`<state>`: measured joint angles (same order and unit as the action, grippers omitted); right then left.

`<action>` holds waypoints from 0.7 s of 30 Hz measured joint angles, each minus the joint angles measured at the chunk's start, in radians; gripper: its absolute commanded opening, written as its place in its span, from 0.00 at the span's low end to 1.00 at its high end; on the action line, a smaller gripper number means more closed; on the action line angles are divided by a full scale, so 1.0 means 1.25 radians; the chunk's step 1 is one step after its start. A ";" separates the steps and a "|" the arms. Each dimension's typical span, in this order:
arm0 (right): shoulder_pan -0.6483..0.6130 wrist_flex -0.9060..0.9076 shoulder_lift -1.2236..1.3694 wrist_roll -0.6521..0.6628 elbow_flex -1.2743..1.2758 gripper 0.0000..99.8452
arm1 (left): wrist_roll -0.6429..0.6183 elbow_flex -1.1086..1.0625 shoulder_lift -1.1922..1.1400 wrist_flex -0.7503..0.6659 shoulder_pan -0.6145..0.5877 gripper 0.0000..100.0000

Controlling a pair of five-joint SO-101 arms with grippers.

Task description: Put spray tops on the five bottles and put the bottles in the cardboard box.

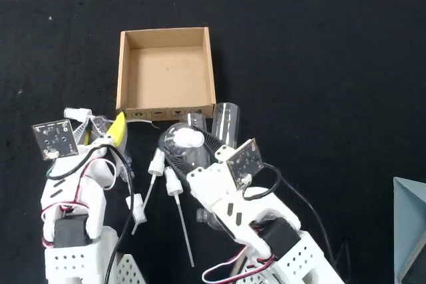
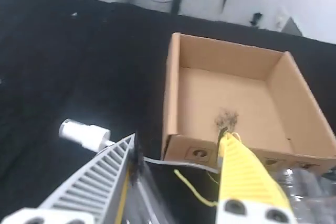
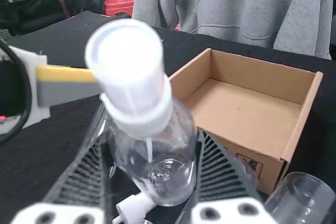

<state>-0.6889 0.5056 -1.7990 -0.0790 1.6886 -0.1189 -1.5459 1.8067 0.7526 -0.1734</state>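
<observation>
**Capped bottle held, box next**

Right end effector is clamped on a clear plastic bottle with a white spray top fitted, just in front of the empty brown cardboard box. Left end effector gapes wide, nothing clearly gripped. Best: clear the near wall, then release low inside.

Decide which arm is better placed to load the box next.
Probably right: the right pincer is shut on a clear plastic bottle, white spray top fitted, near the brown cardboard box; the left pincer is open, empty.
</observation>
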 measured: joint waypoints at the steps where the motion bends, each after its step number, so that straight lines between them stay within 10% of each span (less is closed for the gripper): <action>1: 0.002 0.000 0.000 0.000 0.000 0.02 | 0.000 -0.004 0.000 0.000 -0.009 0.23; 21: 0.064 0.118 0.000 0.020 -0.044 0.03 | 0.000 -0.072 0.000 0.000 -0.056 0.23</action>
<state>-0.6091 0.6529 -1.7990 -0.0545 1.6333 -0.1189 -1.6364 1.8067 0.7526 -0.2440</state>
